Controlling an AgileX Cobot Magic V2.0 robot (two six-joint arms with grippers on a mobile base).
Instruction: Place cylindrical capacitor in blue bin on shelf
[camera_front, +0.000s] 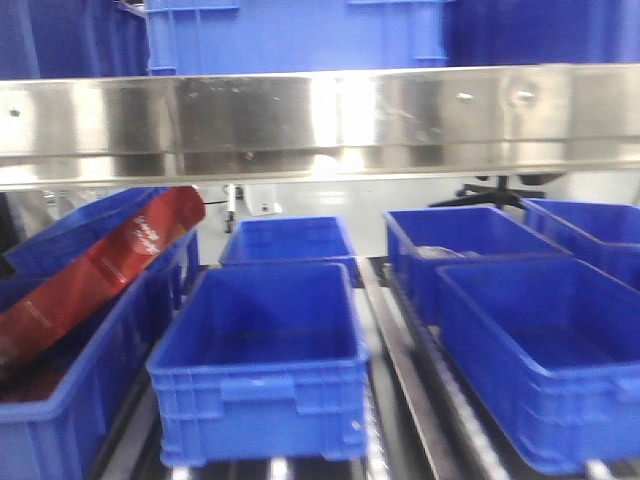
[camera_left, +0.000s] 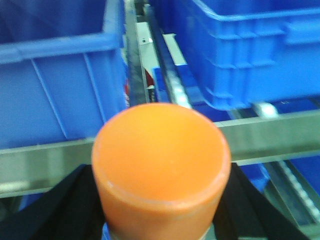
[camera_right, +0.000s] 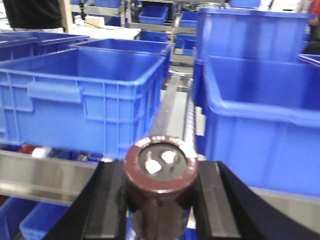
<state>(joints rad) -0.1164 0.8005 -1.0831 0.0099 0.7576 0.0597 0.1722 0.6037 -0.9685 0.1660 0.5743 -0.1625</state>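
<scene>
The cylindrical capacitor (camera_right: 161, 165) is a dark brown can with two silver terminals on its top face. My right gripper (camera_right: 162, 176) is shut on it, black fingers (camera_right: 112, 200) pressing both sides. It hangs just in front of the shelf's steel rail (camera_right: 40, 177), level with the gap between two blue bins (camera_right: 85, 95) (camera_right: 260, 125). My left gripper (camera_left: 161, 202) is shut on an orange cylinder (camera_left: 161, 150), held before the same rail (camera_left: 45, 160). Neither gripper shows in the front view, where the shiny shelf rail (camera_front: 320, 115) spans the frame.
Below the rail stand several blue bins, a front middle one (camera_front: 262, 370) and a front right one (camera_front: 545, 350) among them. A red bag (camera_front: 95, 270) leans in the left bin (camera_front: 60, 420). A white roller track (camera_right: 172, 105) runs between the rows.
</scene>
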